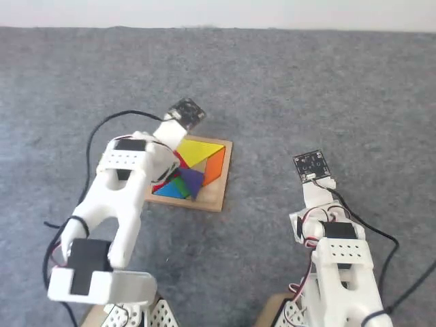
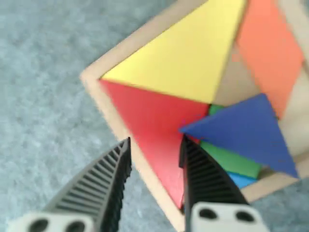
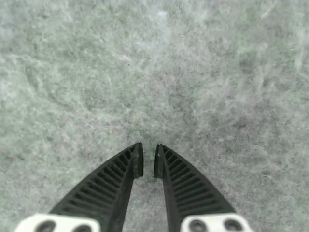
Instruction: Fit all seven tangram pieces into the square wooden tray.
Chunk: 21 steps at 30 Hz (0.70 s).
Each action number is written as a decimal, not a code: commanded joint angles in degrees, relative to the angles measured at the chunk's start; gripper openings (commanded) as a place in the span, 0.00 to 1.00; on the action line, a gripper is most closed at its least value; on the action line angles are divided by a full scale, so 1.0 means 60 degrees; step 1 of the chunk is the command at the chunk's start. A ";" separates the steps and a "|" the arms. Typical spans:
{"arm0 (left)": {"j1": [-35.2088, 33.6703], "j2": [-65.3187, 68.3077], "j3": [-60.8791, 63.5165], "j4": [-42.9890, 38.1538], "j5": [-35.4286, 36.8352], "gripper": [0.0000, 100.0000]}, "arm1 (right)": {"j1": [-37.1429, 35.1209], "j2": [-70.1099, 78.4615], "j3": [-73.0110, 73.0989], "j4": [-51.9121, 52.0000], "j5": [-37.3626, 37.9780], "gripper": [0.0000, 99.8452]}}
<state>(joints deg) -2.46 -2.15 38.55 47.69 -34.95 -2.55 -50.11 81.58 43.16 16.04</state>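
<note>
One blue triangle (image 2: 246,133), tip twd red piece (image 2: 159,125).

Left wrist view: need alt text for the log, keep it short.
The left gripper, jaws open, hangs over a corner of the wooden tray, above the red triangle. A yellow triangle and an orange piece lie in the tray beside it, and a dark blue triangle lies on top of a green piece. Grey carpet surrounds the tray.
</note>
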 commanded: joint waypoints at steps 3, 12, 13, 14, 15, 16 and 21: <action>0.0894 0.0615 -0.0491 -0.0220 0.0366 0.16 | 0.0066 -0.0139 -0.0044 -0.0139 0.0103 0.07; 0.1480 0.0894 -0.0813 -0.0161 0.0850 0.16 | 0.0066 -0.0139 -0.0044 -0.0139 0.0103 0.07; 0.1480 0.0894 -0.0857 -0.0161 0.0850 0.16 | 0.0066 -0.0139 -0.0044 -0.0139 0.0103 0.07; 0.1480 0.0894 -0.0886 -0.0161 0.0850 0.16 | 0.0066 -0.0139 -0.0044 -0.0139 0.0103 0.07; 0.1480 0.0894 -0.0901 -0.0161 0.0864 0.16 | 0.0066 -0.0139 -0.0044 -0.0139 0.0103 0.07; 0.1509 0.0894 -0.0901 -0.0161 0.0864 0.16 | 0.0066 -0.0139 -0.0044 -0.0139 0.0103 0.07; 0.2081 0.0938 -0.0813 -0.0161 0.0879 0.16 | 0.0066 -0.0139 -0.0044 -0.0139 0.0103 0.07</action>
<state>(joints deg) 6.59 3.30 35.03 46.90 -30.46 -2.55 -50.11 81.58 43.16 16.04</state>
